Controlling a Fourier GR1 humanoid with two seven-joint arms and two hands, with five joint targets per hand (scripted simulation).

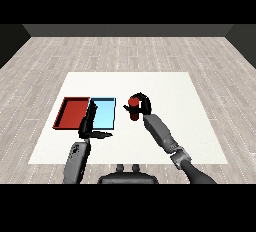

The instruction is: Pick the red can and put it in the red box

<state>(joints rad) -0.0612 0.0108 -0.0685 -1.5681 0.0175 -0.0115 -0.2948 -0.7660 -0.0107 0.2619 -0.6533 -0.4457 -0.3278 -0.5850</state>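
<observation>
The red can point(134, 108) stands upright just right of the light blue tray, with my right hand point(143, 104) curled round it from the right. The red tray point(73, 113) lies at the left of the table, side by side with the light blue tray point(104, 114). My left hand point(90, 122) hovers over the seam between the two trays, fingers straight and pointing away from me, thumb sticking out to the right, holding nothing.
The white table point(165, 86) stretches wide to the right and behind the trays. A grey plank floor surrounds it. My right forearm point(162, 133) crosses the table's lower right part.
</observation>
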